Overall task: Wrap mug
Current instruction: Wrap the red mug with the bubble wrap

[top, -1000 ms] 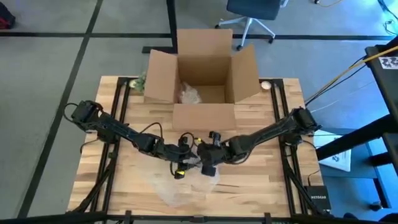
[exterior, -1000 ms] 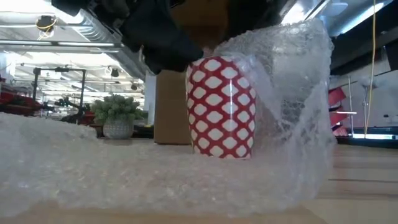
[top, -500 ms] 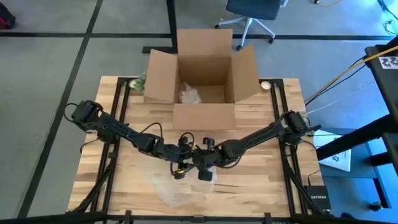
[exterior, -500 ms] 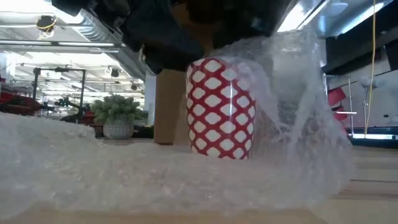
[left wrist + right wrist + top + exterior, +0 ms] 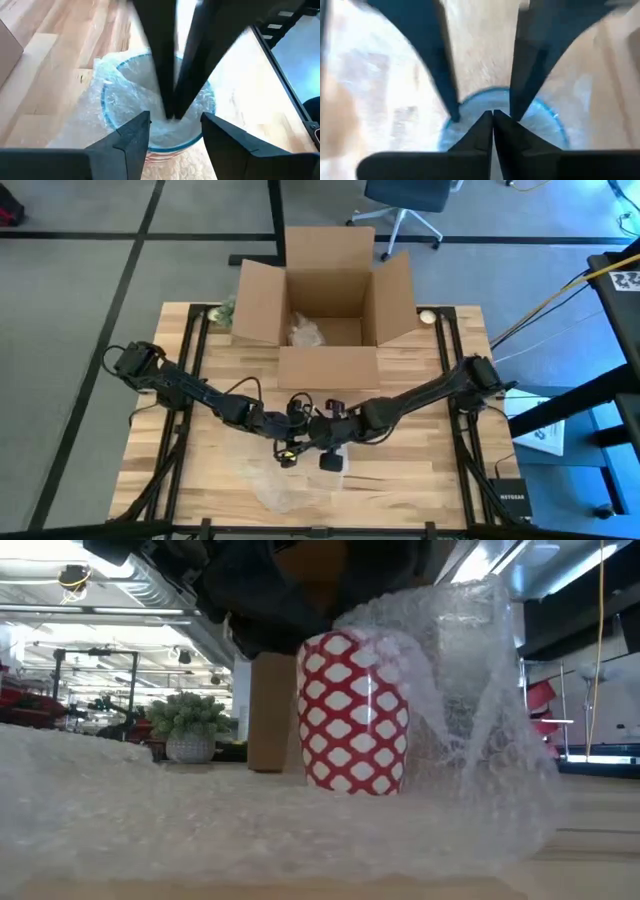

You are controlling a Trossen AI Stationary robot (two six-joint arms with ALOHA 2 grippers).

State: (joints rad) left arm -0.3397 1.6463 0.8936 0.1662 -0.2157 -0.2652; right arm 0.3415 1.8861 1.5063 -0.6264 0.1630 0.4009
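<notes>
The red-patterned mug [image 5: 355,712] stood upright, mouth upward, inside bubble wrap [image 5: 470,720]. Left gripper [image 5: 170,131] spread apart; right gripper [image 5: 493,117] closed on nothing.

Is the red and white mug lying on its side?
No, the mug stands upright on the bubble wrap, with more of the wrap pulled up around its far side.

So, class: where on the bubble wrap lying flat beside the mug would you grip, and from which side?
Grip the bubble wrap at its loose outer edge, away from the mug, pinching down from above. There it lies flat and limp; the other side already stands against the mug. The left gripper, open over the mug, seems freest; the right gripper is shut.
</notes>
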